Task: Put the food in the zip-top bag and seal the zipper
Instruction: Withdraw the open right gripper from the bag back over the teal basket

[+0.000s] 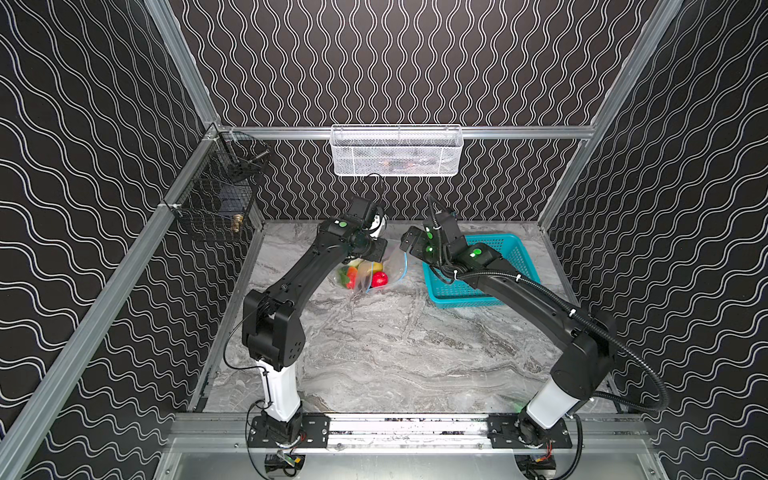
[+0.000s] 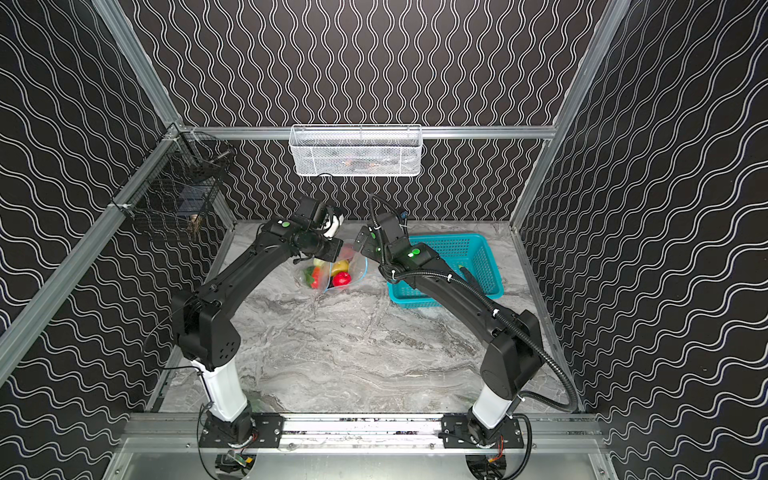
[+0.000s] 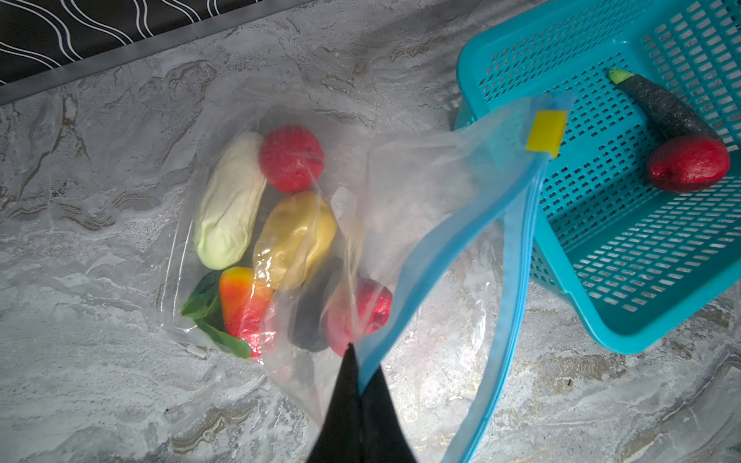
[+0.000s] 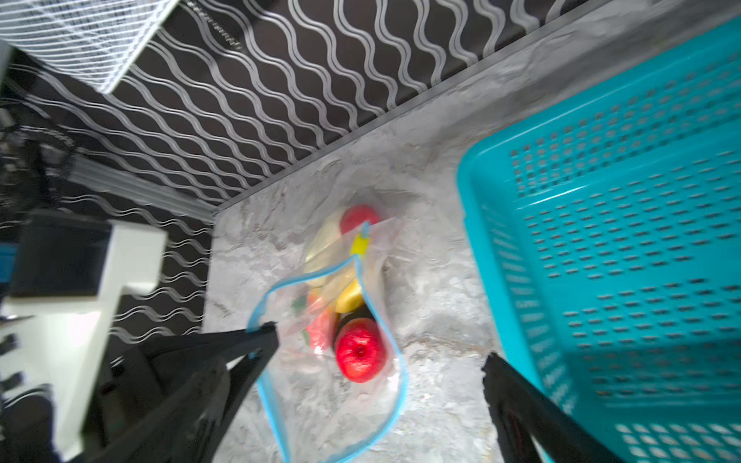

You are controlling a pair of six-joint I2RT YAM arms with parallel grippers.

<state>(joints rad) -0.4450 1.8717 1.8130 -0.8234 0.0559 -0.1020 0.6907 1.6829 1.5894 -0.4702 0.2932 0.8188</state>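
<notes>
Limp, slippery zip-top bag (image 3: 421, 180), pinched at zipper (image 3: 517, 248) by left gripper (image 3: 355, 352); best grasped there; right gripper (image 4: 383, 344) apart, seemingly empty.

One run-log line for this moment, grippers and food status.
left gripper: shut on zipper | right gripper: open, empty | zip-top bag: open, partly filled | basket: red fruit, dark vegetable remain

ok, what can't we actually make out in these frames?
- Left wrist view: the dark item in the zip-top bag, veiled by plastic folds.
- Both top views: the white mesh basket contents, blurred by the mesh.
- Both top views: the left gripper and its hold on the bag, covered by its own wrist.
- Right wrist view: the teal basket, motion-blurred and cut by the frame edge.
- Both top views: the black wire basket contents, too small and dark.
</notes>
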